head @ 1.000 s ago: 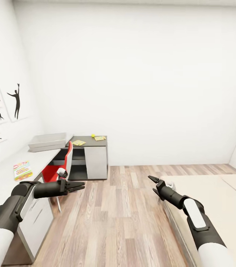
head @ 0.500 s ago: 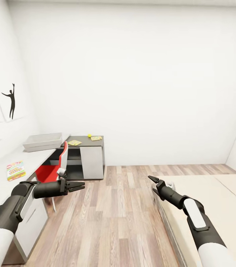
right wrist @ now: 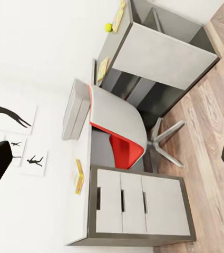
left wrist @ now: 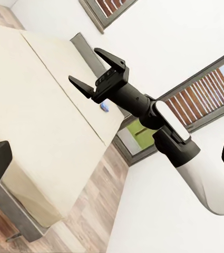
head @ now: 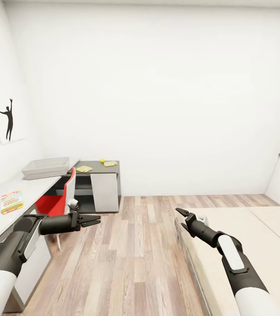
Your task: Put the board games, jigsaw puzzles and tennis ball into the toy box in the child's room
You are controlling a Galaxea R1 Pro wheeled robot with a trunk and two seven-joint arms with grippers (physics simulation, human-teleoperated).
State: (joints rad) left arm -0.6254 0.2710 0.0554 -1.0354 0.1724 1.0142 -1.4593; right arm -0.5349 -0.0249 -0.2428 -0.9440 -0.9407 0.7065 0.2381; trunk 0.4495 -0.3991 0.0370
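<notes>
White-walled child's room [head: 157,87]. Toy box [head: 45,167] on table [head: 34,186]; board game [head: 11,201], puzzles [head: 84,169], ball [head: 102,160] beside it, unpacked. Left gripper [head: 93,220], right gripper [head: 180,220]: fingers spread, empty.
</notes>
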